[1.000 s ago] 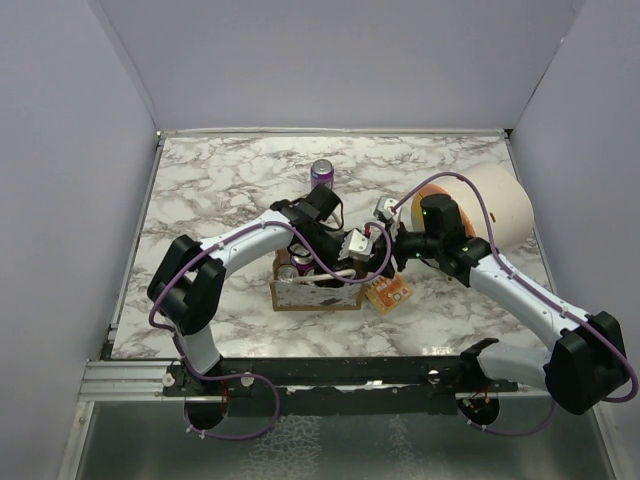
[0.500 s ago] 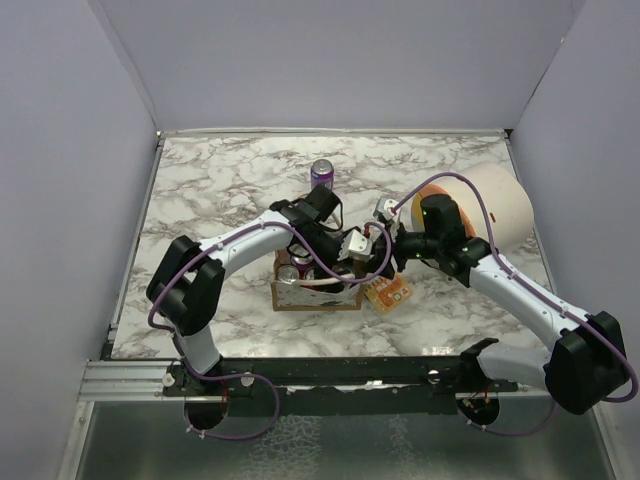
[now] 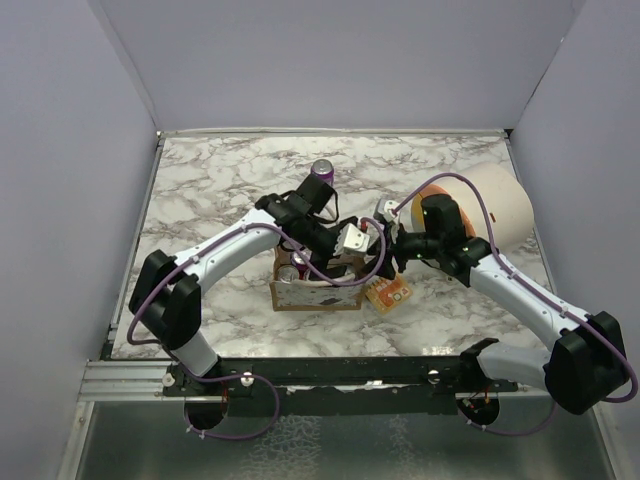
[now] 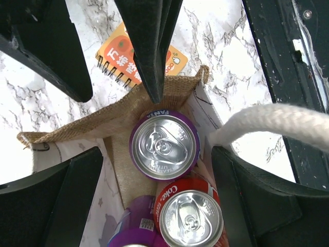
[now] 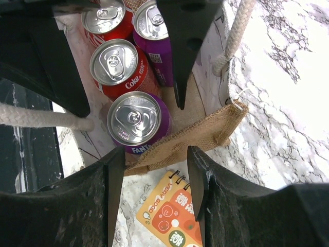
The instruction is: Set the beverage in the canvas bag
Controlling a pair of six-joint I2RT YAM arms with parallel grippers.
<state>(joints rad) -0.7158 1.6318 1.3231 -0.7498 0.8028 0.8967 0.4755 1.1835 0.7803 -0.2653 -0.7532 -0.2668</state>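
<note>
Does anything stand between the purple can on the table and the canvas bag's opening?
Yes. The left gripper and right gripper both hang open over the canvas bag's mouth, and the left arm crosses between it and the purple can. Four cans stand inside.

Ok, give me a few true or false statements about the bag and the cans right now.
The left gripper hangs open over the canvas bag. True.
The bag holds just one can. False: four cans show inside, two red and two purple.
A purple can stands on the table outside the bag. True.
The orange notebook lies inside the bag. False: it lies on the table beside it.
</note>
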